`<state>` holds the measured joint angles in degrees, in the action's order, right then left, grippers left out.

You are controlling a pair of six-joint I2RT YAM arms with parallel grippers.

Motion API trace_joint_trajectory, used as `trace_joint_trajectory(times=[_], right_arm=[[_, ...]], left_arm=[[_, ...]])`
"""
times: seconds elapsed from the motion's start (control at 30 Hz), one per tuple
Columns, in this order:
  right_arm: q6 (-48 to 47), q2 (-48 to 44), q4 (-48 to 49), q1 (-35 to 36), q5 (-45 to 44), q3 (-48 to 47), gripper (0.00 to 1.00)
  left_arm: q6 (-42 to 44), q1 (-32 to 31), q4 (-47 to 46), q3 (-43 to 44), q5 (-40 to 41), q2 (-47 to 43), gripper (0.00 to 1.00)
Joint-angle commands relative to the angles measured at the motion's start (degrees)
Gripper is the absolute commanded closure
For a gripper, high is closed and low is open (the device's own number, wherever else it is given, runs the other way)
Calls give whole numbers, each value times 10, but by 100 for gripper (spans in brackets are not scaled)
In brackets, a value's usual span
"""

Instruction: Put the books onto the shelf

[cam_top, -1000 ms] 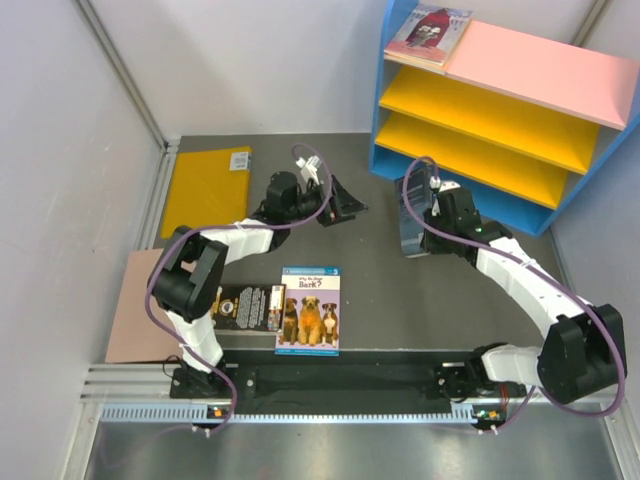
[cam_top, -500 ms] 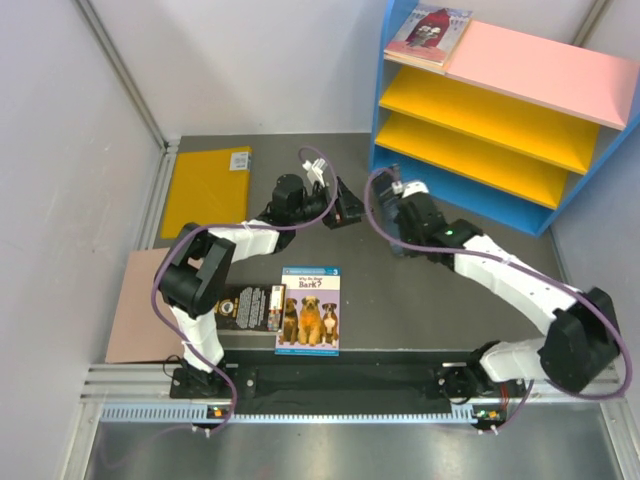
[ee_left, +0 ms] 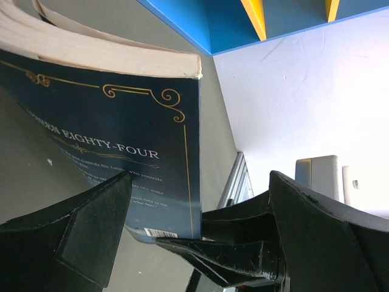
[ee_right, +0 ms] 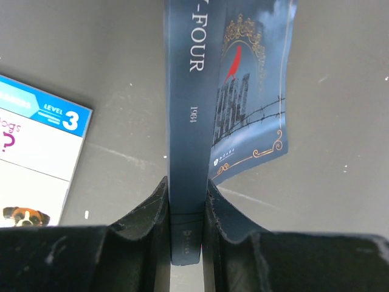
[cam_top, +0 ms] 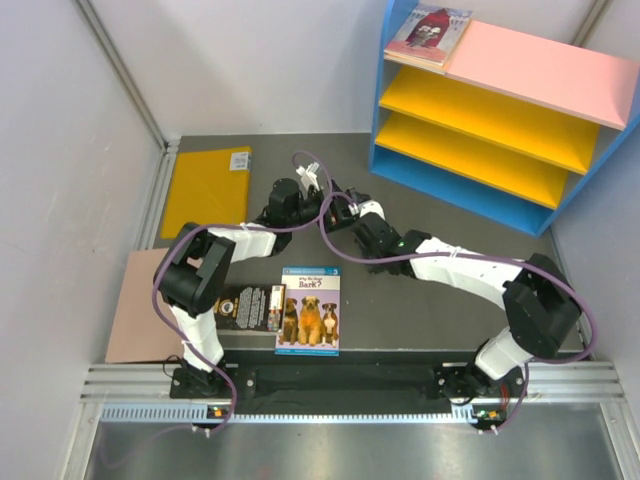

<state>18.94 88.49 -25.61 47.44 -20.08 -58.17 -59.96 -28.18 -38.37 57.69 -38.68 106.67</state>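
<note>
The navy book (ee_right: 188,91) is showing gold scrollwork and a red bird — the dog book (cam_top: 309,310) is wearing a blue band over white above 3 brown dogs; the shelf (cam_top: 460,190) is glowing blue, yellow and pink.

1. Overhead: bright, even, diffuse light; only soft shadows on the bench (cam_top: 400,320).
2. Left wrist: white wall (ee_left: 292,91) nearly blown out; near foreground dark and soft.
3. Right wrist: navy book (ee_right: 185,121) sharp; foreground black, detail lost.
</note>
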Motion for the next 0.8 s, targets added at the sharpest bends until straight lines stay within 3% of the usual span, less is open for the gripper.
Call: trace_joint_trajectory(times=[0.0, 0.23, 0.57, 0.7, 0.73, 0.77], right_arm=[[5, 1, 69, 23, 16, 0, 100], [-14, -9, 115, 42, 41, 20, 100], [-65, 27, 98, 94, 34, -8, 99], [-68, 45, 83, 108, 15, -24, 99], [-67, 46, 81, 112, 9, -26, 99], [-68, 48, 81, 113, 8, -26, 99]], left_arm=[[-5, -10, -40, 9, -19, -4, 1], [2, -9, 6, 29, -19, 12, 1], [-2, 8, 54, 58, -9, 35, 1], [8, 14, 69, 77, -20, 45, 22], [9, 13, 69, 81, -24, 51, 44], [8, 14, 69, 87, -29, 54, 58]])
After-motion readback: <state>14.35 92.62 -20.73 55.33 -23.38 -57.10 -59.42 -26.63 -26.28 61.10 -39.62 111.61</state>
